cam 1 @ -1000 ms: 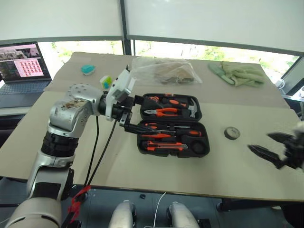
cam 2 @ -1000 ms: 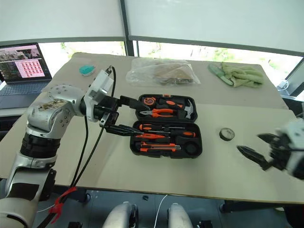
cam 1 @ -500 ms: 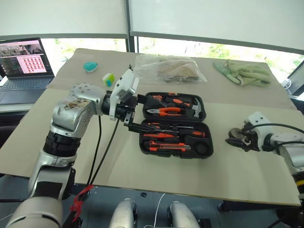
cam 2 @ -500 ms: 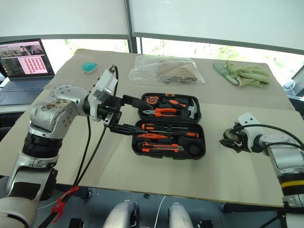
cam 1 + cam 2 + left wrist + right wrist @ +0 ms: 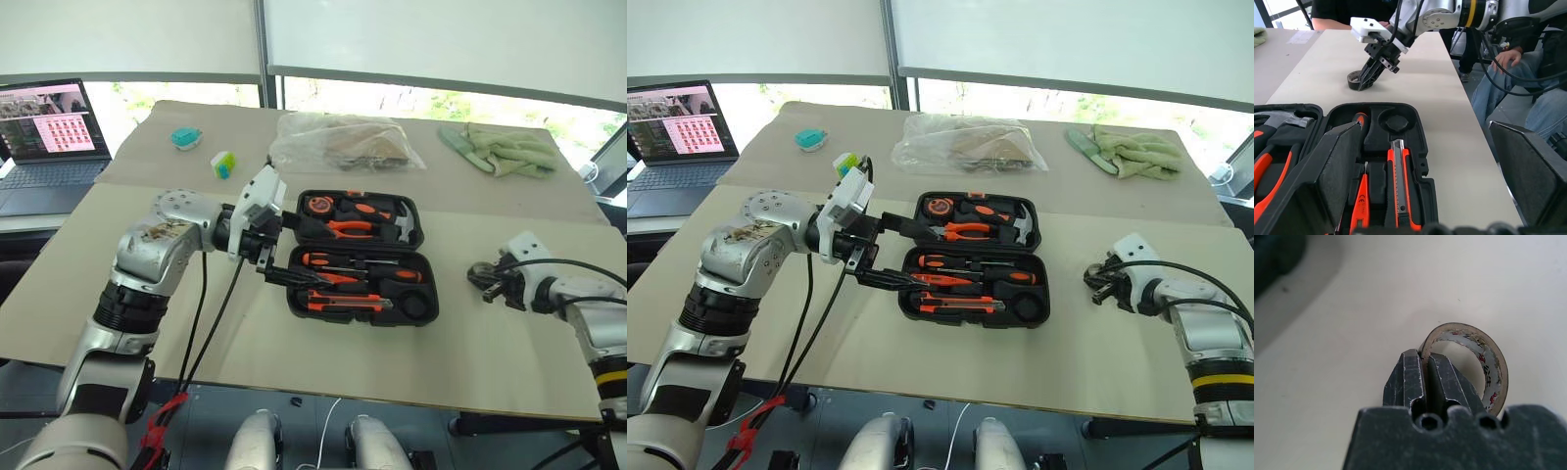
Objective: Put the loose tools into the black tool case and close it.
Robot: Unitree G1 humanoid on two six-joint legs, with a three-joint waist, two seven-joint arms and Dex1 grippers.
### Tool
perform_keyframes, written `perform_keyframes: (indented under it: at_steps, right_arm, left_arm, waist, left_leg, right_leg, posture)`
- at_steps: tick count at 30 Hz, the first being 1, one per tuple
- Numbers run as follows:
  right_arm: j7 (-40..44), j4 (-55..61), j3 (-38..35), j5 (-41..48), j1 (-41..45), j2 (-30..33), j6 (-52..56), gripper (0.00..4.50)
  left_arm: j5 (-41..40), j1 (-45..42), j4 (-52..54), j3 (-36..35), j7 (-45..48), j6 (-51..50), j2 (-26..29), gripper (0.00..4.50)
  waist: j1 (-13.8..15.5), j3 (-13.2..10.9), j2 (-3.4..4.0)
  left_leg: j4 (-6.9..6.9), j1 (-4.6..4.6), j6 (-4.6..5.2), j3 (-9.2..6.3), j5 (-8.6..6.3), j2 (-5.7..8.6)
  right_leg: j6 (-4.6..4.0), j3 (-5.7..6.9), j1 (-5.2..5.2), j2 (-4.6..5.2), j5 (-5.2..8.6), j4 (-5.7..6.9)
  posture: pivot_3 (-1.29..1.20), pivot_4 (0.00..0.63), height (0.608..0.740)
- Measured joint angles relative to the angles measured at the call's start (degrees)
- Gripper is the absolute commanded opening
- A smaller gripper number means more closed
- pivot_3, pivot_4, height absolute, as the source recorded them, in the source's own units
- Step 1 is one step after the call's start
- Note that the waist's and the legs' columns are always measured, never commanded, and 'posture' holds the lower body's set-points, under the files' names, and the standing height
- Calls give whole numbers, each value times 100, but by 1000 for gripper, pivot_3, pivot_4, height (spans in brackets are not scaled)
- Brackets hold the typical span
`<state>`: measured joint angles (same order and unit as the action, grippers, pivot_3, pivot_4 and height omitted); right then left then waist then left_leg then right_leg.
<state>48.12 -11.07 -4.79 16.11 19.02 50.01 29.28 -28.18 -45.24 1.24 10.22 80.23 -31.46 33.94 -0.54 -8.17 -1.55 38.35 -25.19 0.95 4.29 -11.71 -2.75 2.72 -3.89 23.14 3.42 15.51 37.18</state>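
My right gripper (image 5: 1425, 369) has come down and pinched the tape (image 5: 1484, 357); my left gripper (image 5: 884, 253) gapes wide over the open case (image 5: 1038, 294).

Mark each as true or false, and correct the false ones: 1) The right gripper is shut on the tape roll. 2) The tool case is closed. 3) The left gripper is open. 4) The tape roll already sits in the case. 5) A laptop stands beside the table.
1) True: the right gripper pinches the wall of the tape roll.
2) False: the tool case lies open.
3) True: the left gripper is open, its fingers spread at the case's edge.
4) False: the roll rests on the table, apart from the case; the round recess is empty.
5) True: the laptop is open.
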Motion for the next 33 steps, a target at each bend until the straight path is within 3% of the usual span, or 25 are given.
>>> perform_keyframes:
  at_steps: [3, 7, 13, 31, 33]
  right_arm:
    - [528, 1771, -122, 746, -328, 43, 351, 62]
    - [687, 3070, 379, 895, -473, 103, 616, 62]
    - [529, 3203, 1316, 281, -365, 122, 814, 62]
    - [534, 3790, 1194, 33, -738, 673, 1259, 62]
    - [513, 3792, 1206, -21, -736, 671, 1249, 805]
  left_arm:
    - [58, 117, 17, 59, 11, 83, -4, 4500]
    - [157, 344, 29, 174, 42, 256, -7, 4500]
    - [516, 529, -3, 496, 104, 757, -82, 4500]
    - [657, 451, -249, 493, 136, 954, -237, 4500]
    - [660, 401, -310, 494, 129, 979, -293, 4500]
  waist:
    - [-48, 0, 6]
    - [-22, 0, 5]
    - [60, -2, 2]
    - [108, -1, 1]
    - [110, -1, 1]
  left_leg:
    - [-5, 3, 0, -24, 0, -9]
    - [1, 3, 0, -36, 0, -5]
    - [18, -8, 0, -6, -1, 0]
    - [20, -8, 2, -8, -2, -2]
    - [22, -8, 2, -8, -2, -2]
  right_leg:
    - [-1, -2, 1, -11, 0, 3]
    - [-2, 0, -2, -7, -1, 3]
    - [-1, 0, 1, -3, -1, 2]
    - [-1, 2, -2, -5, -1, 2]
    - [-1, 2, -2, -5, -1, 2]
  posture:
    - [0, 150, 740]
    - [0, 150, 740]
    - [0, 150, 740]
    - [0, 150, 740]
    - [0, 150, 740]
